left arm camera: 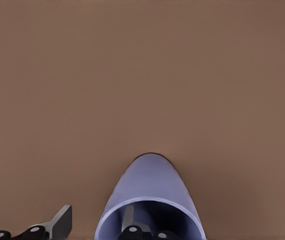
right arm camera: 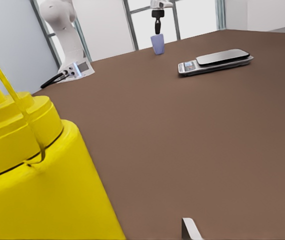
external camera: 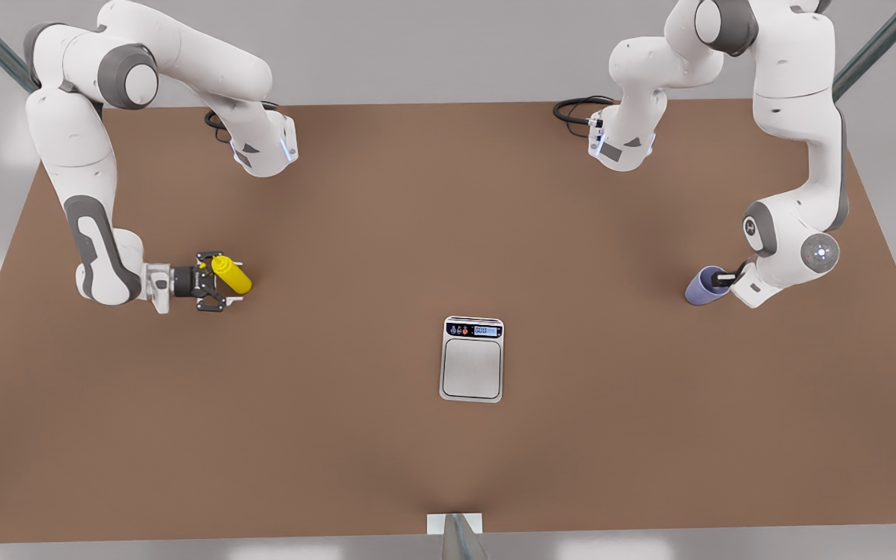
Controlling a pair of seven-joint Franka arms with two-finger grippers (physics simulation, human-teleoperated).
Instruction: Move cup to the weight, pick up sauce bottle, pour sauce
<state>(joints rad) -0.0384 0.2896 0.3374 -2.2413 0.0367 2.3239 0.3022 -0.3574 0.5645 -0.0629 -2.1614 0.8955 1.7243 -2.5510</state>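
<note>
The yellow sauce bottle (external camera: 232,274) stands on the table at the front view's left. My right gripper (external camera: 222,281) is open around it, and one finger (right arm camera: 188,228) stands clear of the bottle (right arm camera: 37,175). The lavender cup (external camera: 703,285) stands at the front view's right. My left gripper (left arm camera: 96,214) is open over the cup's rim, one finger (left arm camera: 128,216) inside the cup (left arm camera: 150,187) and the other finger (left arm camera: 60,219) outside it. The silver-grey scale (external camera: 472,365) lies flat in the middle of the table with nothing on its plate.
Brown table (external camera: 448,218) with black cables (external camera: 576,109) near both arm bases at the back. A metal post (external camera: 456,533) rises at the front edge. The cup (right arm camera: 157,44) and the scale (right arm camera: 217,61) are also seen far across the table.
</note>
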